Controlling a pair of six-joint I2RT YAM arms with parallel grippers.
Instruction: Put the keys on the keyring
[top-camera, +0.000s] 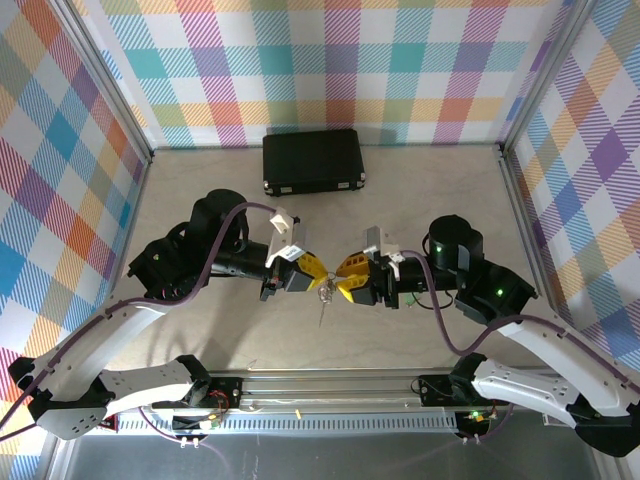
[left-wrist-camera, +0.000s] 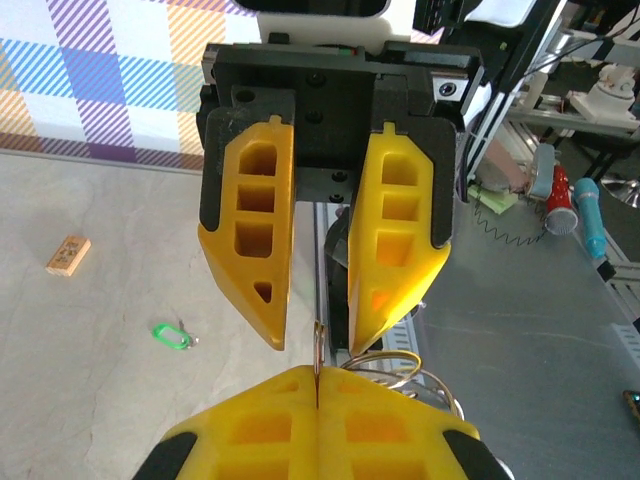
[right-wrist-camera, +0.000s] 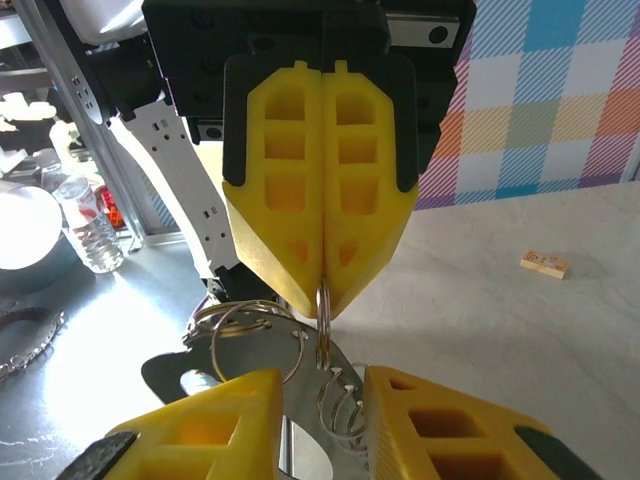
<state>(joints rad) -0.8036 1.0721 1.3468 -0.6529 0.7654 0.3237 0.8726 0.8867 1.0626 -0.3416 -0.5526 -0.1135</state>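
Your left gripper (right-wrist-camera: 323, 292) is clamped on the keyring (right-wrist-camera: 323, 325), held off the table (left-wrist-camera: 80, 400); your right gripper (left-wrist-camera: 317, 330) stands apart, facing it; it looks thin, stiff and slick, so pinch its rim; the light green key (left-wrist-camera: 172, 335) lies on the table.

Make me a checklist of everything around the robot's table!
Surface: pale table, dull and speckled.
Job's things: keyring pinched between the two arms; green key lying flat on the table, apart from it.
Clutter: black case, shut, at the back; small wooden block.
Grippers: left gripper jaws shut on the keyring; right gripper jaws open, facing it.
Cables: purple cable looping along each arm.
Surroundings: checked walls; bottle off to the side.
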